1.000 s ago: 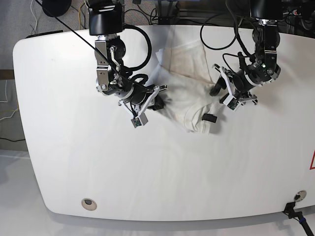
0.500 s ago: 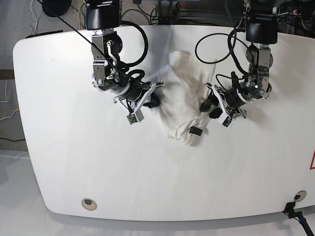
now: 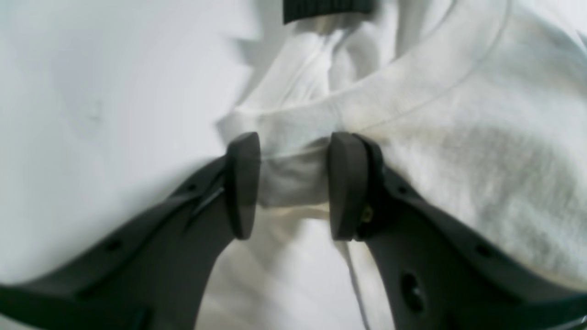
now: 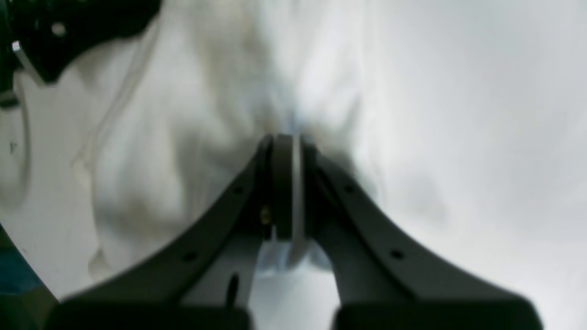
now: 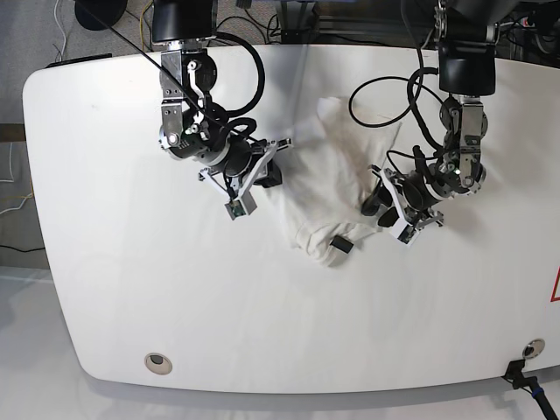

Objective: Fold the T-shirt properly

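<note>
The white T-shirt (image 5: 337, 175) lies crumpled in a narrow heap at the table's middle, with its plain side showing. A small black patch (image 5: 341, 244) sits near its front end. My left gripper (image 5: 374, 203) is at the heap's right edge. In the left wrist view it (image 3: 293, 183) is shut on a thick fold of the T-shirt (image 3: 458, 137) next to a stitched seam. My right gripper (image 5: 273, 171) is at the heap's left edge. The right wrist view shows it (image 4: 286, 183) pinching thin cloth of the T-shirt (image 4: 183, 114), jaws pressed together.
The white table (image 5: 131, 262) has a rounded front edge and a round grommet (image 5: 157, 360) at the front left. Black cables (image 5: 385, 79) loop from both arms at the back. A red mark (image 5: 555, 289) sits at the right edge.
The shirt has been dragged toward the table's front and bunched narrower; its black patch moved forward and left. My left gripper came forward with it, while the right gripper shifted only slightly.
</note>
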Tool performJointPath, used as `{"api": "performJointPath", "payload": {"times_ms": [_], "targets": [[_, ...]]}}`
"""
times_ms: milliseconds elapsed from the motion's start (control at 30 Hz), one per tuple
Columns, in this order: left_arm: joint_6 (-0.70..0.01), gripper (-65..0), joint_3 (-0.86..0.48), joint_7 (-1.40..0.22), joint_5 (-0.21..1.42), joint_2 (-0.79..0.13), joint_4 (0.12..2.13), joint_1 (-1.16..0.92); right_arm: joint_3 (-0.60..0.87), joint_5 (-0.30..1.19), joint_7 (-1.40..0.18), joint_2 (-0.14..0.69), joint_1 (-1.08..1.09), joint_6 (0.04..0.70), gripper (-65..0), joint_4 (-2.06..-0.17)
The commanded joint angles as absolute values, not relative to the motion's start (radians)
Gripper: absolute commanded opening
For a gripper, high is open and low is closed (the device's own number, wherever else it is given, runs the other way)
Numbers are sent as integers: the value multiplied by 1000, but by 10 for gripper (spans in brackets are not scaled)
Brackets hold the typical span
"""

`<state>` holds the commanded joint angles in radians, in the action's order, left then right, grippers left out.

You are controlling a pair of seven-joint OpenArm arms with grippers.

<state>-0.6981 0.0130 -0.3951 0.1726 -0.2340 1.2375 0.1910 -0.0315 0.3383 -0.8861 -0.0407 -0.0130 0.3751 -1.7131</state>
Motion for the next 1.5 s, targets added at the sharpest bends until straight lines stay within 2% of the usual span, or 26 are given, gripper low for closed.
{"api": "performJointPath", "payload": {"times_ms": [233,500,767,1267,1500], "targets": [[-698,-422,8,-398,174,-271,1391,82,-31,332,-881,-7,65,383,-621,-1667],[-698,-422,7,-398,174,-271,1518,-74,-31,332,-878,25,128,383,-624,-1572],[-698,-422,10,-398,173,-255,1426,-21,-31,331,-877,27,99,383,-624,-1569],[-698,-422,22,-398,174,-254,1265,122,-31,337,-823,21,-120,375,-625,-1632],[-698,-422,94,-395,174,-254,1257,157,-30,337,-828,-27,-151,375,-625,-1661]]}}
